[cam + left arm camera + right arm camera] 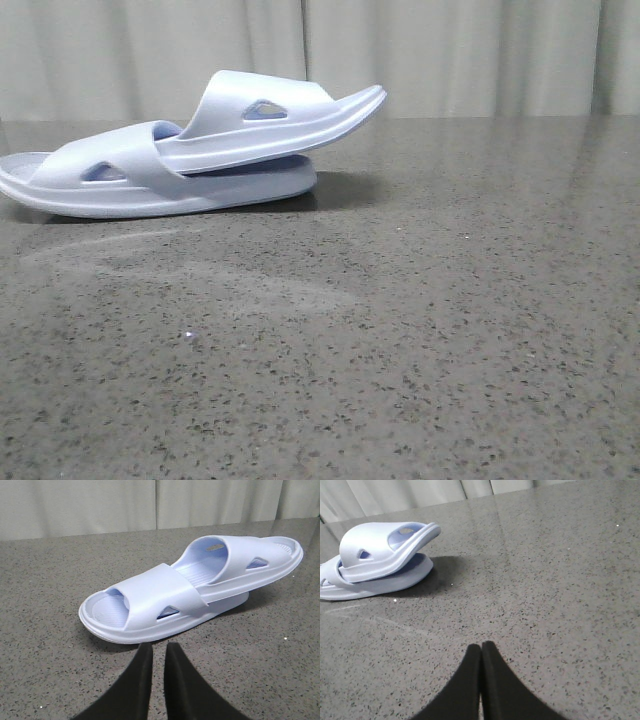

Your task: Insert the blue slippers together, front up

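The two blue slippers [190,150] sit in the upper left of the front view, on the dark speckled counter [420,330]. One lies flat; the other [275,120] is pushed under its strap and rides up at a slant, its far end lifted clear of the counter. So the pair looks nested already, and the job seems close to finished.

The left pincer [154,652] hovers well short of the slippers, its tips nearly together with only a thin gap between them, holding nothing. The right pincer [481,652] is pressed together, empty, well apart from the pair, which lies in the upper left of its view.

The main risk, as I judge it, is the left pincer. It is well clear of the lower slipper, but a careless move forward could nudge the light foam and slide the whole pair, or shake the upper slipper loose. That upper one is only wedged at a slant, so a bump might tip it out sideways. Keeping the pincer back seems safest.
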### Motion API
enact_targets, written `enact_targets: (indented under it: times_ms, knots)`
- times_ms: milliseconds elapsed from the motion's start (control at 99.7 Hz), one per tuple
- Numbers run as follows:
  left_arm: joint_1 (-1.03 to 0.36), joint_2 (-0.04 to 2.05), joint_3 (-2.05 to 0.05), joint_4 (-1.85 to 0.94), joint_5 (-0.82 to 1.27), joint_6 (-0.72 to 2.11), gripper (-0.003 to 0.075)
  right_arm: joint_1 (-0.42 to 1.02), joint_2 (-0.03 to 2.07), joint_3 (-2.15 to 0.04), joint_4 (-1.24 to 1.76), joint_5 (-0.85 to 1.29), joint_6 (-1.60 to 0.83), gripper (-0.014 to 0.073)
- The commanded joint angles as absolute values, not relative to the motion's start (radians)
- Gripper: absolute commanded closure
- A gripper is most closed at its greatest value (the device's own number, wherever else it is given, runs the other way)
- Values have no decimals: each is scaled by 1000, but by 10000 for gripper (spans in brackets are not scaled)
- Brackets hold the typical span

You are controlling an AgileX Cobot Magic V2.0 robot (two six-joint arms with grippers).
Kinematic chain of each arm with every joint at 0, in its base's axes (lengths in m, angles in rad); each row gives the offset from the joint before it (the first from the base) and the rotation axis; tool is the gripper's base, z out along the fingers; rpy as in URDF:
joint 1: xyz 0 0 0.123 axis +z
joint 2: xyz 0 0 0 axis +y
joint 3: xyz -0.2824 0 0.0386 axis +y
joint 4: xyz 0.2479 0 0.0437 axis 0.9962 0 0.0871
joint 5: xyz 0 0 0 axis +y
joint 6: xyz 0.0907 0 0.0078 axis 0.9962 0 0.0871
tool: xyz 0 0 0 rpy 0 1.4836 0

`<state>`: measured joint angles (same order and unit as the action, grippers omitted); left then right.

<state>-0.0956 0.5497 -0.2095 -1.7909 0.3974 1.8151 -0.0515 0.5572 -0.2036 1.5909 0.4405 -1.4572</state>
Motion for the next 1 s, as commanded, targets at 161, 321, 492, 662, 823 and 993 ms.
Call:
enact_targets:
  times_ms: [161,321,492,662,823,993]
  knots:
    - [-102,549,-238,-1861,443,1818,705,-50,556,-228,1654,450,-1475,693]
    - [-102,549,-238,-1861,443,1818,705,-50,556,-228,1654,450,-1475,693]
    - [-102,549,-238,-1861,443,1818,705,-50,556,-228,1654,450,-1475,693]
    - [-102,549,-238,-1861,445,1818,705,-50,556,-228,1654,450,-1475,693]
    - [-102,549,-238,-1861,445,1818,705,-50,556,-228,1654,450,-1475,693]
    - [-102,549,-238,-1861,436,1818,705,-50,556,-228,1654,450,-1475,693]
